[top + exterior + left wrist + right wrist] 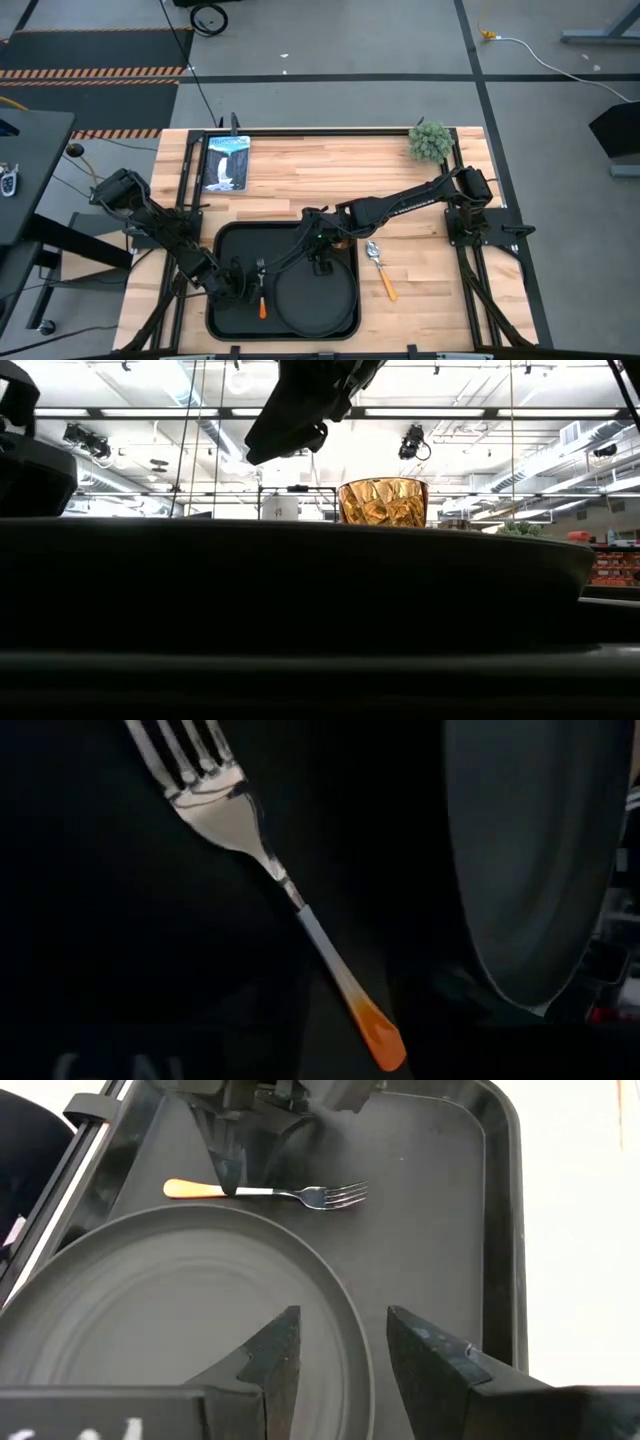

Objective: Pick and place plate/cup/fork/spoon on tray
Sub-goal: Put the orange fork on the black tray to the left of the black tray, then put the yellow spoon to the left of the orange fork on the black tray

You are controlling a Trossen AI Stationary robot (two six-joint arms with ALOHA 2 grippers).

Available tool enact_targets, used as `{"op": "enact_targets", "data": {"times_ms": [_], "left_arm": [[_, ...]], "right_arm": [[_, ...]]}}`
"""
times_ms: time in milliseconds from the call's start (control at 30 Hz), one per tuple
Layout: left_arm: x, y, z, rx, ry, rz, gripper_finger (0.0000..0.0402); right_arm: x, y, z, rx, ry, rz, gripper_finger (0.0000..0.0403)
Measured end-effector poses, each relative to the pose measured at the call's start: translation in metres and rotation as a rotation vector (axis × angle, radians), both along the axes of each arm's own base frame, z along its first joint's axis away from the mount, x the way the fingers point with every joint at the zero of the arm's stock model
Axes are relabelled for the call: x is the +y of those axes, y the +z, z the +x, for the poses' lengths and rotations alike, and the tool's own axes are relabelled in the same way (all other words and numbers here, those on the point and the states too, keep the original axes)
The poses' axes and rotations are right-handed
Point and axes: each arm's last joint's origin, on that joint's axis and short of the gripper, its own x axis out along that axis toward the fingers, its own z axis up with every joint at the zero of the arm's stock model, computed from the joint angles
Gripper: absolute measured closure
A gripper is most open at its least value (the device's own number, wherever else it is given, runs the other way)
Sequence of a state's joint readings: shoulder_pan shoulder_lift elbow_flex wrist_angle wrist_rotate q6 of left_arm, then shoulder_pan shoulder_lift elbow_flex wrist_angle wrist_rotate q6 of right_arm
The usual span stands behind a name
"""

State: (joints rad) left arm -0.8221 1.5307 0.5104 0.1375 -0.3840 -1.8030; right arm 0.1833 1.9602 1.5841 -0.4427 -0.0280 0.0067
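The black tray (225, 250) lies at the table's near middle. The round black plate (170, 1330) rests flat in its right half. The fork (250, 830) lies flat on the tray floor left of the plate, its red-orange handle (262, 310) toward the near edge. My left gripper (240, 285) is open low over the fork, a finger on either side of the handle. My right gripper (340, 1360) is open and empty above the plate's far rim. The amber cup (383, 502) stands upright behind the plate, mostly hidden under my right arm in the high view. The spoon (381, 268) lies on the table right of the tray.
A picture card (225, 162) lies at the table's far left and a small green plant (430, 140) stands at the far right. Bare wood lies beyond the tray and to the right of the spoon.
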Motion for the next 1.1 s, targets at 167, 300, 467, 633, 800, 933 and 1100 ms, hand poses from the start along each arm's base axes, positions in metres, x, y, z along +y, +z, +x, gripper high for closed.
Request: {"op": "enact_targets", "data": {"times_ms": [167, 300, 467, 633, 800, 933, 1100], "left_arm": [[0.003, 0.006, 0.003, 0.011, -0.027, 0.011, 0.0258], [0.008, 0.011, -0.001, 0.032, -0.022, 0.032, 0.0259], [0.01, 0.022, -0.004, 0.003, -0.058, 0.045, 0.027], [0.018, 0.036, -0.009, -0.015, -0.111, 0.1, 0.0282], [0.032, 0.049, -0.014, -0.025, -0.205, 0.202, 0.0285], [0.04, 0.059, -0.015, -0.069, -0.319, 0.273, 0.0285], [0.051, 0.071, -0.017, -0.123, -0.444, 0.365, 0.0285]], "right_arm": [[0.0, 0.0, 0.0, 0.0, 0.0, 0.0, 0.0247], [0.0, 0.0, 0.0, 0.0, 0.0, 0.0, 0.0247], [0.0, -0.001, -0.001, 0.009, -0.001, -0.001, 0.0247], [-0.002, 0.01, -0.009, 0.028, -0.029, -0.007, 0.0247], [-0.018, 0.028, -0.021, 0.025, -0.149, -0.068, 0.0247], [-0.038, 0.041, -0.036, 0.09, -0.287, -0.062, 0.0247], [-0.056, 0.049, -0.063, 0.224, -0.554, -0.077, 0.0247]]}}
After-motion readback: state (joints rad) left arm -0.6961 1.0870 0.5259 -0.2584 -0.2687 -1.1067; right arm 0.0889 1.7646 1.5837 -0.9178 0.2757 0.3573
